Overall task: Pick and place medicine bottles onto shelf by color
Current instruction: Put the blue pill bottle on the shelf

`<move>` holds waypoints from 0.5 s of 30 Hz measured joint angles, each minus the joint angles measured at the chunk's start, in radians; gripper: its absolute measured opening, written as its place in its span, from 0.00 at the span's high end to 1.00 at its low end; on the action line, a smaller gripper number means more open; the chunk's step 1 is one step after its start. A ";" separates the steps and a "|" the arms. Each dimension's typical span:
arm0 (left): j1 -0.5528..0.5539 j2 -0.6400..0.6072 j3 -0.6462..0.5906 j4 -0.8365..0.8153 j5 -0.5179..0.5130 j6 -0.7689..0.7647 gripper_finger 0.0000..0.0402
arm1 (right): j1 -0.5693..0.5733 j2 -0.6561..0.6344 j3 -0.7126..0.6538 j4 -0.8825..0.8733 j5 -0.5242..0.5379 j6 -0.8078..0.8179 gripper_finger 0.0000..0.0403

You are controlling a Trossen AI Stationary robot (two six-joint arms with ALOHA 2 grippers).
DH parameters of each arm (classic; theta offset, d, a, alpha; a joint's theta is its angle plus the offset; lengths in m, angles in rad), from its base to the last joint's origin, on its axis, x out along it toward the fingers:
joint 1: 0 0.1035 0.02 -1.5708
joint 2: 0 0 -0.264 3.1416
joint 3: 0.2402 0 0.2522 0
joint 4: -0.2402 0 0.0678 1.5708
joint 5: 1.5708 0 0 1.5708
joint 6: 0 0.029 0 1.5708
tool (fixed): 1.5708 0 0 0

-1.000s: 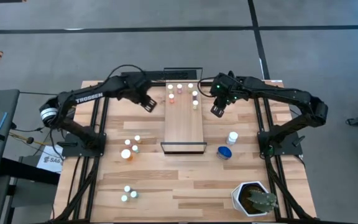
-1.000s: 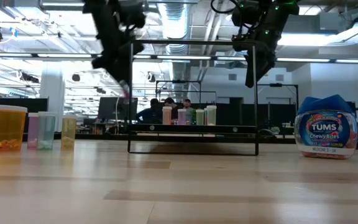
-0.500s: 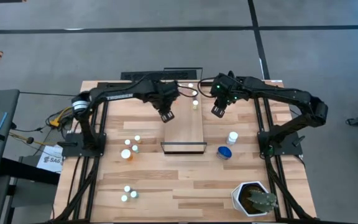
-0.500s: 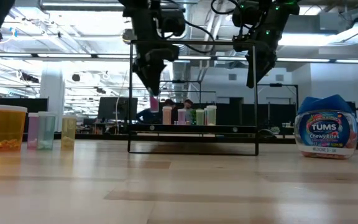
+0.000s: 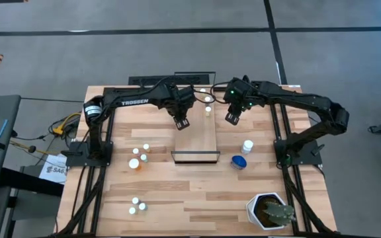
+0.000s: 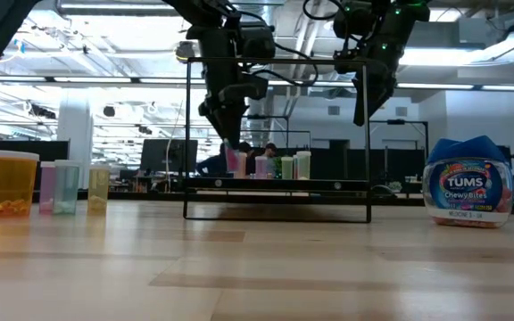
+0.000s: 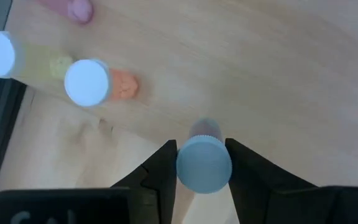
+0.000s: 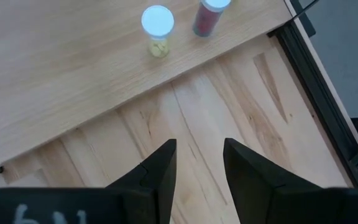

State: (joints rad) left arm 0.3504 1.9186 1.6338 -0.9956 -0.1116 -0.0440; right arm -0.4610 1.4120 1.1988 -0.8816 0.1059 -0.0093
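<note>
The shelf is seen in pale wood with a dark rim; the tabletop is striped in light and brown planks; a blue bottle and a white hexagonal pot are seen.

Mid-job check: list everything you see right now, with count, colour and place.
Shelf: one, light wood, dark rim, table centre.
Bottles on shelf: several, white-capped, far end; exact count unclear.
Loose bottles: about seven small, left side of the table.
White bottle: one, right of shelf.
Blue bottle: one, beside it.
Plant pot: one, white, near right corner.
Left claw: shut on a pink bottle, over the shelf.
Right claw: empty, right of the shelf.
</note>
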 joint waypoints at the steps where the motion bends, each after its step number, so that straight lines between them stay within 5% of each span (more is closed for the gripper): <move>1: 0.000 0.000 0.000 0.006 -0.001 0.005 0.74 | 0.000 0.000 0.000 0.000 0.000 0.000 0.62; 15: 0.010 0.047 0.002 0.015 0.002 0.004 0.74 | -0.001 0.000 0.000 -0.004 0.000 -0.003 0.62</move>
State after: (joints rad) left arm 0.3607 1.9656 1.6356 -0.9810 -0.1101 -0.0399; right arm -0.4618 1.4120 1.1988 -0.8856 0.1058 -0.0120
